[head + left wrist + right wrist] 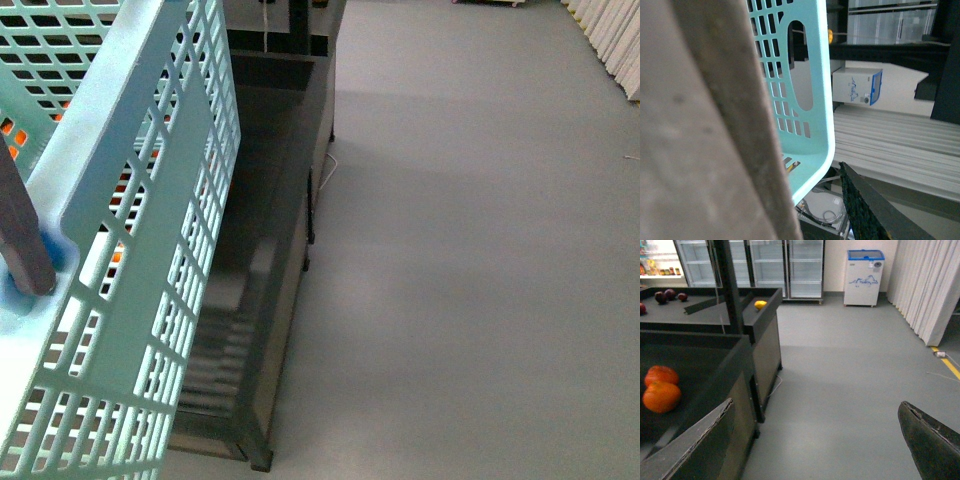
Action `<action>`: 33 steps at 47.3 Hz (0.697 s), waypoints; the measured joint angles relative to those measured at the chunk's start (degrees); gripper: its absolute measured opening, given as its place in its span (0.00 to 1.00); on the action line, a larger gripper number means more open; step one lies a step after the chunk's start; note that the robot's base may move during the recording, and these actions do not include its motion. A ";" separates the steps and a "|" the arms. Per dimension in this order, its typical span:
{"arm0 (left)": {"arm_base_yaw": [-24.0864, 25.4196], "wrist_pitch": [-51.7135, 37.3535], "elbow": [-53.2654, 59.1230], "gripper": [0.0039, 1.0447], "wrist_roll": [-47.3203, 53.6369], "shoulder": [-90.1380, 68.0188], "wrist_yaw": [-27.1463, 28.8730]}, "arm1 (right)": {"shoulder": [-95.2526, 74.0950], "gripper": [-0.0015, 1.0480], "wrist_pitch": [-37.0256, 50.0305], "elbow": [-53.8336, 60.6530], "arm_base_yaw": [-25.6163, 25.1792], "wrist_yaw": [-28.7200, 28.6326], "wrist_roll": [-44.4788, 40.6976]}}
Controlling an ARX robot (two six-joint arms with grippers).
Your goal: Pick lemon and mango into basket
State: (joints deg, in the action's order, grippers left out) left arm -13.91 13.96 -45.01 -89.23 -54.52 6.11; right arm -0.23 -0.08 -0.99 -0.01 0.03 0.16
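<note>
At far left the basket (130, 250) fills the front view, tilted, with its brown handle (22, 225) at the frame edge. Only one pad of the left gripper (815, 200) shows beside that handle, but it is clamped on the handle. Right of the dark stand (290, 200) and its edge, bare grey floor (480, 250) runs wide open to the white curtain (610, 40). The lemon (760, 304) lies in the stand's far bin near the floor-side rim, beyond two oranges (660, 387), and the right gripper (815, 405) hangs over the stand's edge, jaws spread, holding nothing.
</note>
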 joint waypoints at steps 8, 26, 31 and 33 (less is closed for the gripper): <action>0.07 0.00 0.00 0.28 -0.02 0.00 0.07 | 0.00 0.92 0.00 0.00 0.00 0.20 0.00; 0.07 0.00 0.00 0.28 0.00 0.02 0.02 | 0.04 0.92 0.00 0.00 0.00 0.02 0.00; 0.07 0.00 0.00 0.28 0.02 0.00 0.00 | 0.02 0.92 0.00 0.00 0.00 0.02 0.00; 0.07 0.00 0.00 0.28 -0.02 0.00 -0.02 | 0.02 0.92 0.00 0.00 0.00 0.11 0.00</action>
State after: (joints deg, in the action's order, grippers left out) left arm -13.85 13.96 -45.01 -89.25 -54.52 6.09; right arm -0.21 -0.08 -0.99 -0.01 0.14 0.16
